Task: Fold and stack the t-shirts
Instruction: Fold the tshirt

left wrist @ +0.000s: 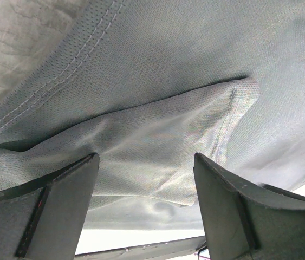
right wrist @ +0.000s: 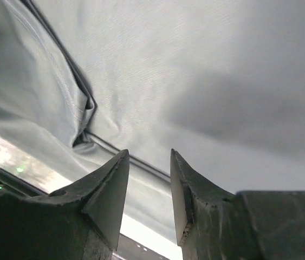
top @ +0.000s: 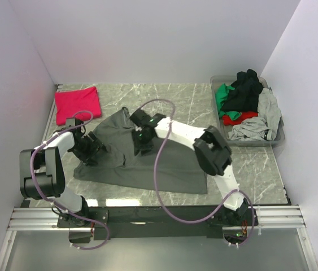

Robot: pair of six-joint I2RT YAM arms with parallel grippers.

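With the grey shirt (top: 147,166) spread on the surface (top: 249,169) and the left claw (top: 92,149) and right claw (top: 142,143) both apart just over it, gripping nothing, either may pinch one layer only or bunch the cloth, skewing the fold.

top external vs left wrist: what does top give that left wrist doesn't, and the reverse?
Top only: the folded magenta-red shirt at back left, the clear tub at right, the right arm. Left wrist only: the stitched hem and a sleeve edge up close. Both: the charcoal shirt and the left gripper, open over it.
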